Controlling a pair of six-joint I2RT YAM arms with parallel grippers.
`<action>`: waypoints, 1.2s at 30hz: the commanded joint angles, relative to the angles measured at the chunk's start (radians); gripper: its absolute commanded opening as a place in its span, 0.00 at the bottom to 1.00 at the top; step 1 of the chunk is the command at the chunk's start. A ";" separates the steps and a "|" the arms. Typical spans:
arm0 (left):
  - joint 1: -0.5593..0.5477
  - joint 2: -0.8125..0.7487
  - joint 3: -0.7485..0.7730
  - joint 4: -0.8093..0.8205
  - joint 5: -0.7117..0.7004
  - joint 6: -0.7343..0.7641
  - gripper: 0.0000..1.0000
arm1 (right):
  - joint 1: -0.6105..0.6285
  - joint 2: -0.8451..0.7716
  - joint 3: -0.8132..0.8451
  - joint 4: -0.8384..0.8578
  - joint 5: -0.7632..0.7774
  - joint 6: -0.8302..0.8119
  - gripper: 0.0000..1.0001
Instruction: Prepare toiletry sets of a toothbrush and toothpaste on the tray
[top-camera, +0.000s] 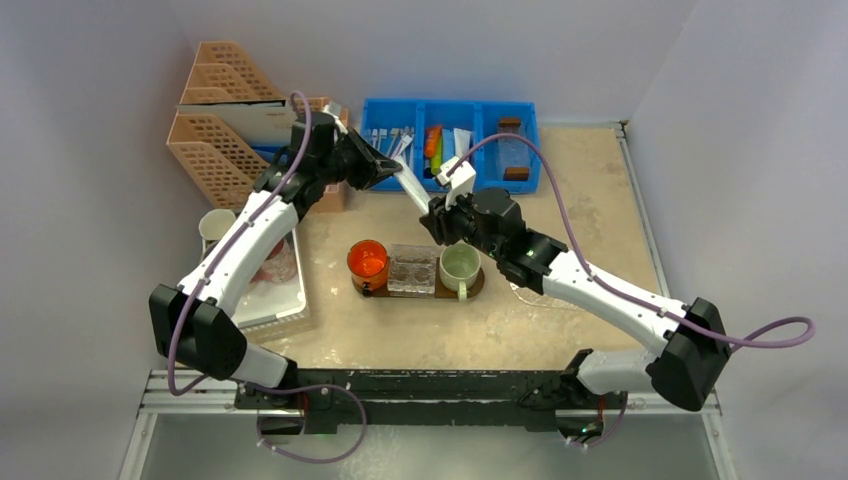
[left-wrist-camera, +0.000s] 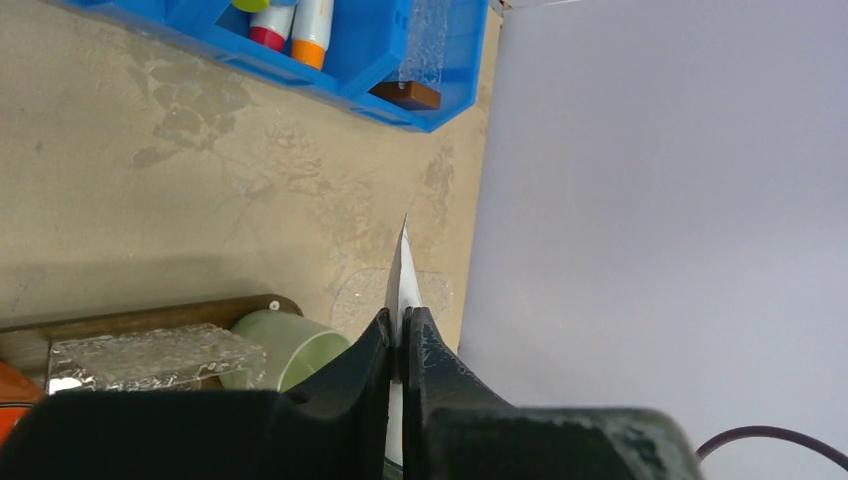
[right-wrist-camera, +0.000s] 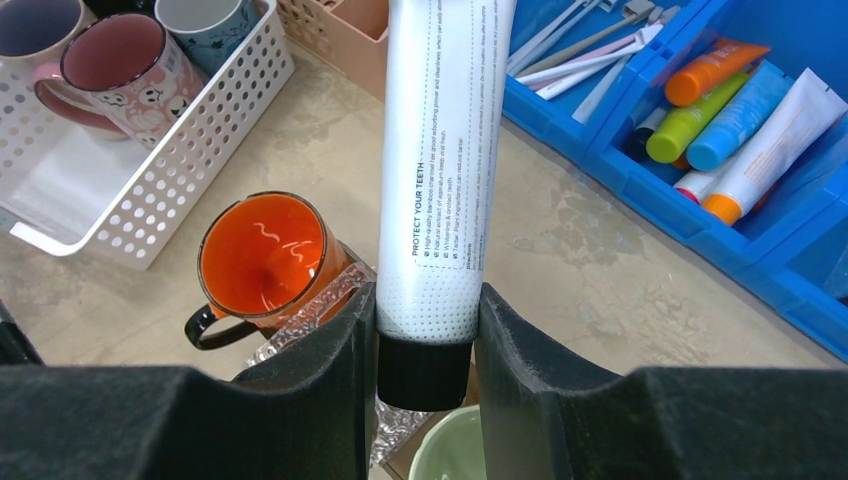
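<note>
A white toothpaste tube with a black cap hangs in the air between both grippers, above and behind the dark brown wooden tray. My left gripper is shut on the tube's flat crimped end, seen edge-on in the left wrist view. My right gripper is shut on the cap end, its fingers pressing the tube just above the cap. White toothbrushes lie in the blue bin. The tray carries an orange mug, a clear glass dish and a green mug.
The blue divided bin at the back holds orange, green and blue tubes. A white perforated basket with mugs stands at the left. Peach file racks stand at the back left. A clear round lid lies right of the tray.
</note>
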 joint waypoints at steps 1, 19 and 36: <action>0.005 -0.037 -0.003 0.091 0.018 0.023 0.00 | 0.007 -0.028 -0.009 0.068 0.010 -0.018 0.11; 0.005 -0.117 -0.036 0.270 0.105 0.362 0.00 | 0.003 -0.102 -0.008 -0.111 0.078 -0.006 0.76; 0.005 -0.155 -0.165 0.572 0.461 0.647 0.00 | -0.242 -0.271 0.000 -0.354 -0.119 0.028 0.92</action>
